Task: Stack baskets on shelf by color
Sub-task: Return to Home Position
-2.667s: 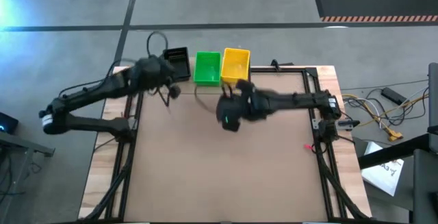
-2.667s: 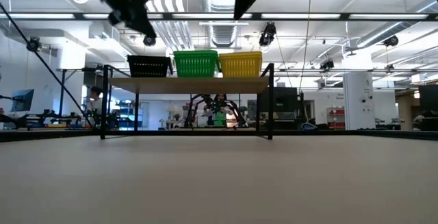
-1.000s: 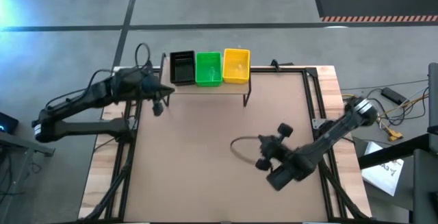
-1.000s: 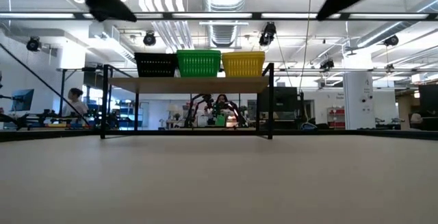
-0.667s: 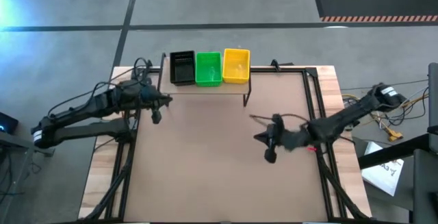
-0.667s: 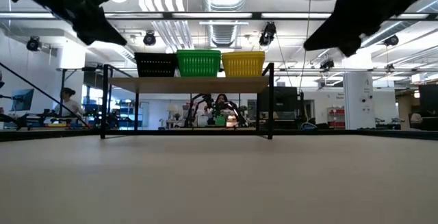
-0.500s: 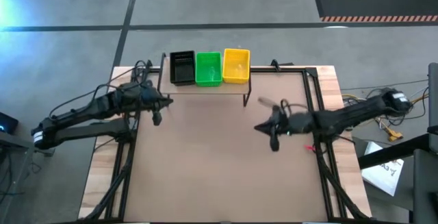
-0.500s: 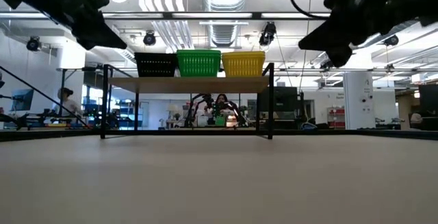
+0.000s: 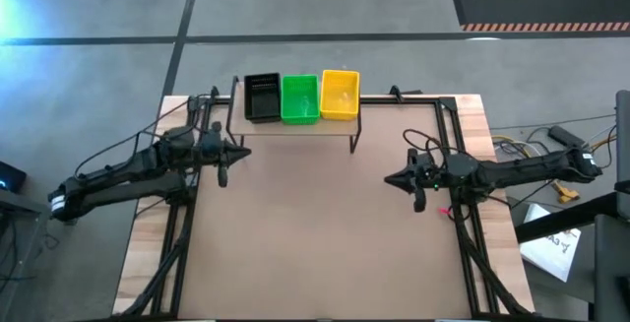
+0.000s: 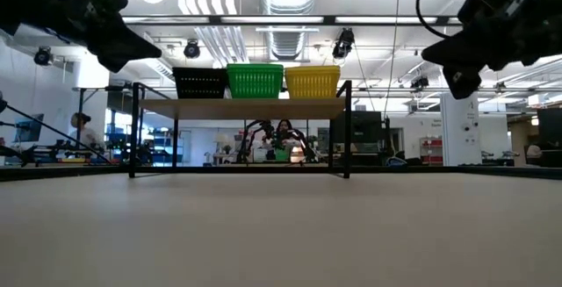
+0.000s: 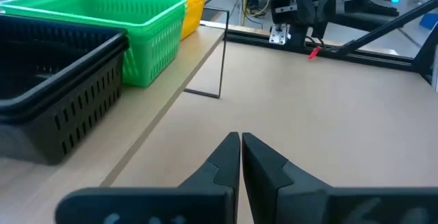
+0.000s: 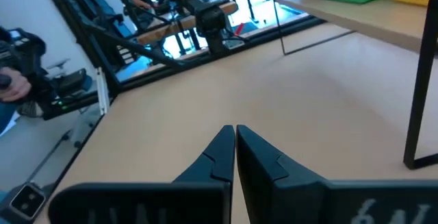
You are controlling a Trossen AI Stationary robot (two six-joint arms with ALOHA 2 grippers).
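Three basket stacks stand side by side on the light-wood shelf (image 9: 295, 125) at the table's far edge: black (image 9: 261, 96), green (image 9: 299, 98), yellow (image 9: 340, 95). They also show in the low view: black (image 10: 198, 83), green (image 10: 255, 80), yellow (image 10: 311, 82). How many baskets each stack holds I cannot tell. My left gripper (image 9: 242, 153) hovers by the table's left edge, just near of the shelf, shut (image 11: 241, 145) and holding nothing. My right gripper (image 9: 388, 179) hovers by the right edge, shut (image 12: 235, 136) and holding nothing.
The brown tabletop (image 9: 315, 243) stretches bare between the arms and toward the near edge. Black frame rails (image 9: 455, 145) run along both sides. The shelf's thin black legs (image 10: 348, 129) stand on the tabletop. Cables (image 9: 536, 160) lie off the table's right side. A person (image 10: 81, 129) is far behind.
My right arm has swung from the table's middle toward the right, and now stretches level by the right edge. My left gripper has drawn a little toward the near edge, away from the shelf. The baskets have stayed put.
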